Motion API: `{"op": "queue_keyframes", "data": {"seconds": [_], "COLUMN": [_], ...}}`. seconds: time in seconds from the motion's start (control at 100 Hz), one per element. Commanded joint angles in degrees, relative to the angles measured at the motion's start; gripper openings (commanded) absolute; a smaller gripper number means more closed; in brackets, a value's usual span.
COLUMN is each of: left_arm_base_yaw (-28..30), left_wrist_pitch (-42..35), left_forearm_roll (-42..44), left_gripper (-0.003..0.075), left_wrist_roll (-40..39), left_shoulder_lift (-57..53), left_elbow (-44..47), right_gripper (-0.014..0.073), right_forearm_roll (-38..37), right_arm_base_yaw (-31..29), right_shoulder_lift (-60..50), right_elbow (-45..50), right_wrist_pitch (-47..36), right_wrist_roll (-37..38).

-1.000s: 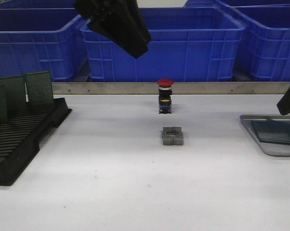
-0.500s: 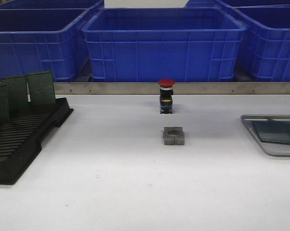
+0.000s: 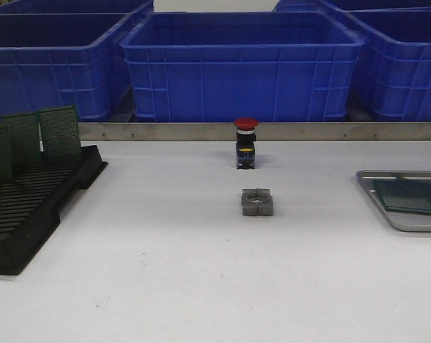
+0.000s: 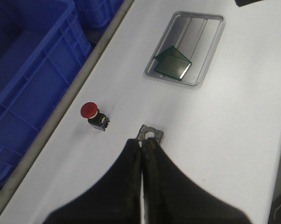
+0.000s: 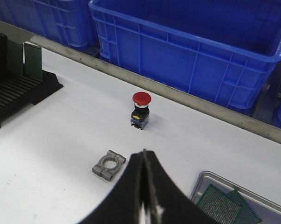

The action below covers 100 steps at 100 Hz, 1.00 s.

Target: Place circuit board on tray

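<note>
The silver-grey tray (image 3: 404, 220) lies at the table's right edge with two green circuit boards (image 3: 408, 195) flat in it. The tray (image 4: 196, 32) and boards (image 4: 173, 63) also show in the left wrist view, and in the right wrist view the tray (image 5: 202, 183) and boards (image 5: 224, 205) show too. More green boards (image 3: 59, 131) stand in the black slotted rack (image 3: 29, 207) at the left. My left gripper (image 4: 143, 143) is shut and empty, high above the table. My right gripper (image 5: 144, 154) is shut and empty. Neither arm shows in the front view.
A red push button (image 3: 245, 143) stands mid-table near the metal rail (image 3: 165, 131). A grey metal clamp block (image 3: 257, 202) lies in front of it. Blue plastic bins (image 3: 244, 64) line the back.
Both arms have left the front view: the left arm rose out at the top, the right withdrew off the right edge. The boards in the tray have not moved.
</note>
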Motion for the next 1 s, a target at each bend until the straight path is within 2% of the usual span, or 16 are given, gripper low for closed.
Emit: {"op": "queue_keyframes", "data": {"seconds": [0.0,0.39,0.69,0.99], "left_arm_base_yaw": [0.14,0.14,0.14,0.14], "left_wrist_pitch": [-8.31,-26.06,-32.08,-34.20], "left_forearm_roll": [-2.37,-7.11,-10.28,-11.41], "left_gripper": [-0.0020,-0.0020,-0.0020,-0.0020], "left_wrist_roll": [-0.96,-0.96,-0.96,-0.96], "left_shoulder_lift": [-6.76,-32.17,-50.99,-62.30], "left_elbow": [4.55,33.46,50.59,58.70], "right_gripper": [-0.0062,-0.0062,-0.0062,-0.0062], "right_forearm_roll": [3.79,4.41,4.46,4.54], "right_arm_base_yaw": [0.17,0.17,0.17,0.17], "right_shoulder_lift": [-4.65,-26.29,-37.73,-39.10], "right_elbow": [1.08,10.67,14.78,15.37], "right_wrist_pitch": [-2.56,-1.97,2.34,4.25], "right_wrist_roll": [-0.43,-0.43,-0.43,-0.43]}}
